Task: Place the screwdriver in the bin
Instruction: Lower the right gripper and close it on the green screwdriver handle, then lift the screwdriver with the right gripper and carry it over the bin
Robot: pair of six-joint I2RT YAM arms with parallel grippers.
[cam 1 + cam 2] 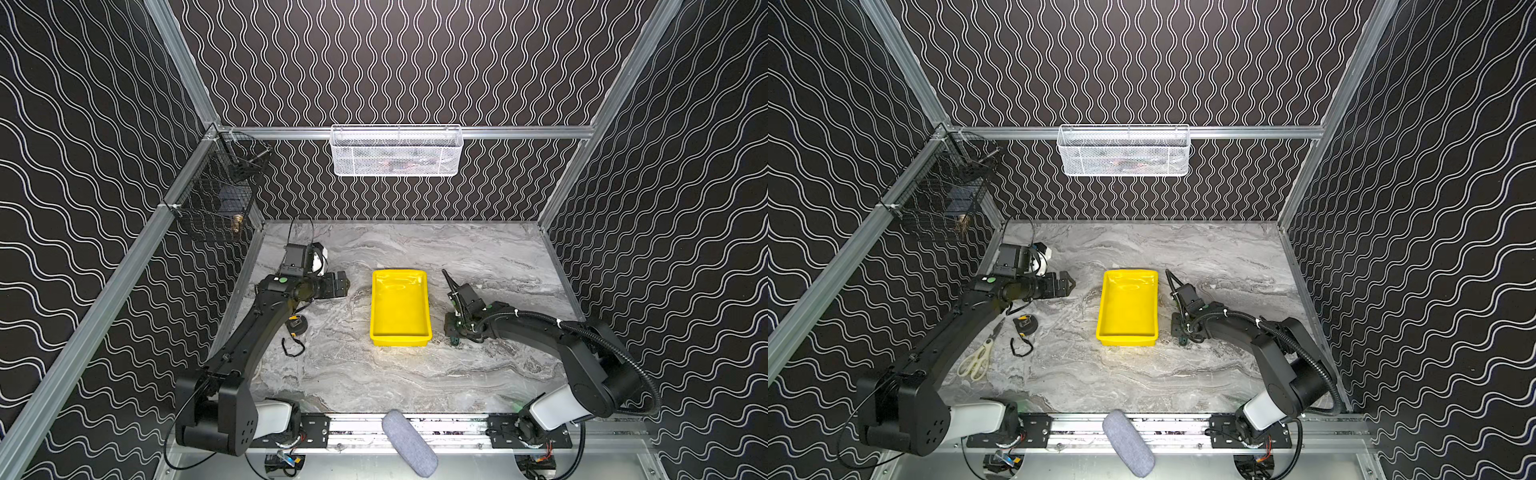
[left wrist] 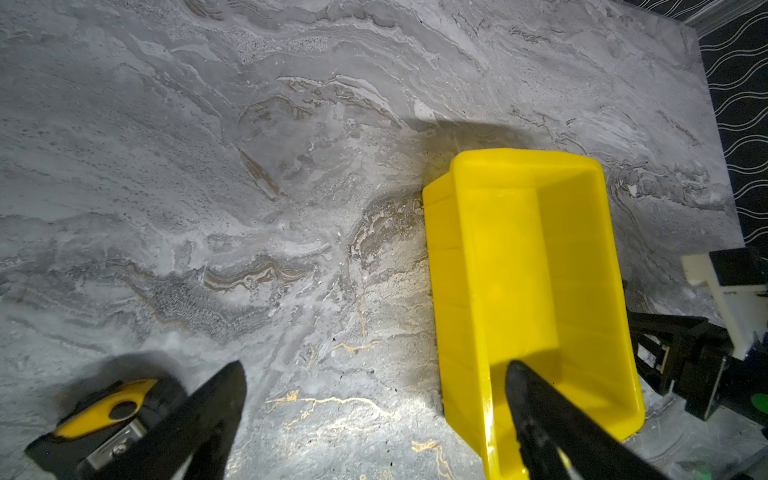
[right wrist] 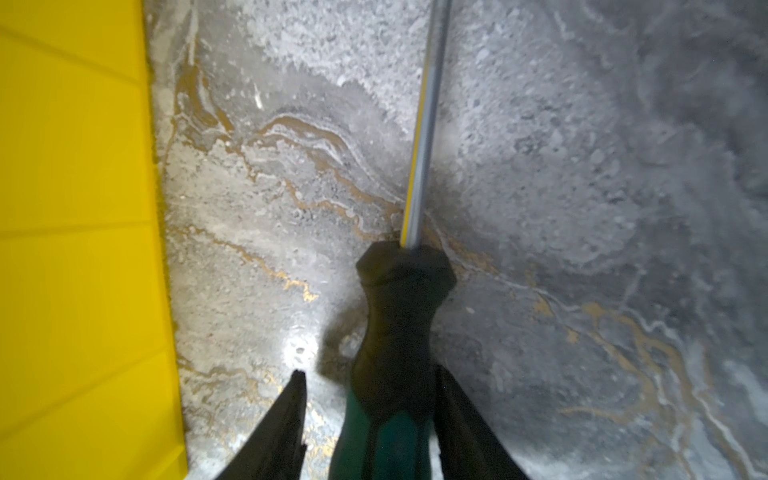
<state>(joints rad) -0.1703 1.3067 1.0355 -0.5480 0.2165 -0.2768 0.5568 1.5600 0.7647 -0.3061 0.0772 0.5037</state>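
Only bare floor is seen inside the bin (image 1: 400,309); just right of it the screwdriver (image 3: 399,316) is straddled — not clamped — by parted right fingers (image 3: 282,424); left fingers (image 2: 216,399) are spread.

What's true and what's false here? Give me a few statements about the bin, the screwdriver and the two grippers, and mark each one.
1. The bin holds nothing. True.
2. The screwdriver lies in the bin. False: it is outside, beside the bin's wall, with the right gripper straddling its handle.
3. The left gripper grips the tape measure. False: its jaws stand wide open and empty, and the tape measure lies on the table.
4. A white mesh basket hangs at the back. True.
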